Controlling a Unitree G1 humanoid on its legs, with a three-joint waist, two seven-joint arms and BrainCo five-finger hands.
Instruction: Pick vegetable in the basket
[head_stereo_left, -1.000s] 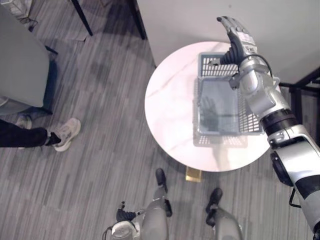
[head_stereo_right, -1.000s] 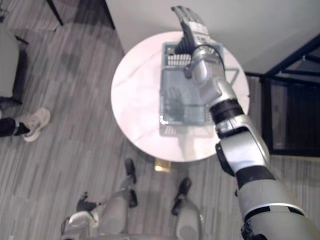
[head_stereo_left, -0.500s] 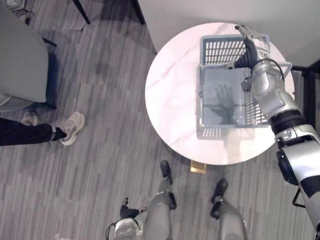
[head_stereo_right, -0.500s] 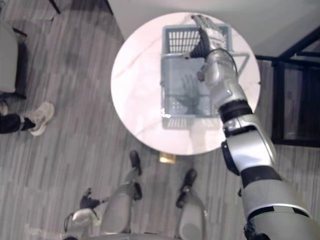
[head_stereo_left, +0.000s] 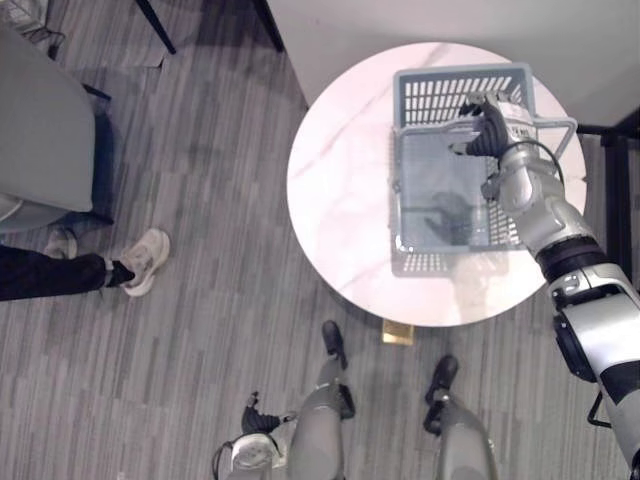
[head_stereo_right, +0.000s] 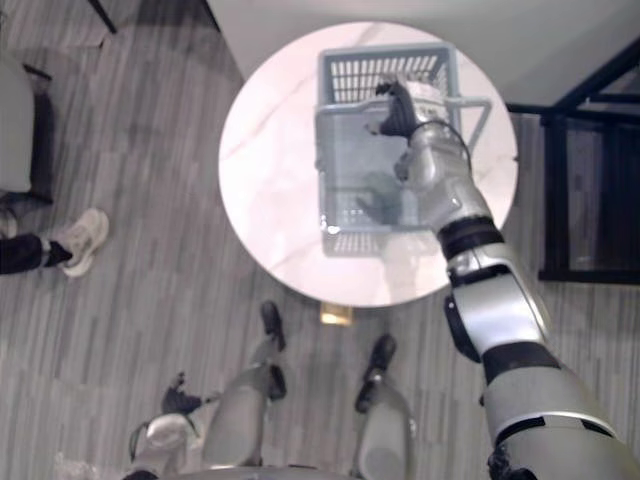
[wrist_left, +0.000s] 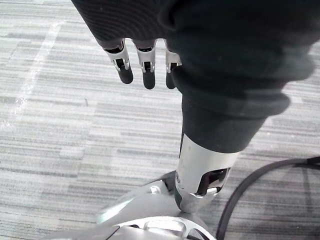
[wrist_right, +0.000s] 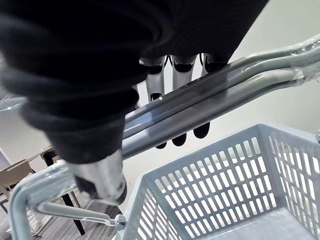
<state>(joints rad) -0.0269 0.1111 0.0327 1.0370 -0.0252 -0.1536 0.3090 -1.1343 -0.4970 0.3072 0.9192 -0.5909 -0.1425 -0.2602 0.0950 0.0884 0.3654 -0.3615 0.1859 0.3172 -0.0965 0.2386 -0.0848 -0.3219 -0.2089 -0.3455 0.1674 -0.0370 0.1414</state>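
- A person's shoe rests on the floor, well to the left of the table, and plays no part in the job.
- The left hand hangs idle over the floor with its fingers loose and straight, holding nothing.
- The round table carries the basket on its right half. The scene sits slightly differently in the head views than a second ago (the camera shifted; table and basket did not).
- The basket's bottom looks bare, and I can make out no vegetable in it. The task's thing, as far as can be seen, is the basket itself, standing on the table.
- The right hand was raised beyond the basket's far wall a second ago, then over its far right corner. Now it has drawn back and dropped to the far end of the basket, beside the handles.
- In the right wrist view the two handle bars cross in front of the fingers, which reach straight past them and are not wrapped round. The hand is released and grasps nothing; whether it touches the bars I cannot tell.
- The approach looks nearly done. The next move is probably to curl the fingers round both bars, and catching only one would tip the basket.
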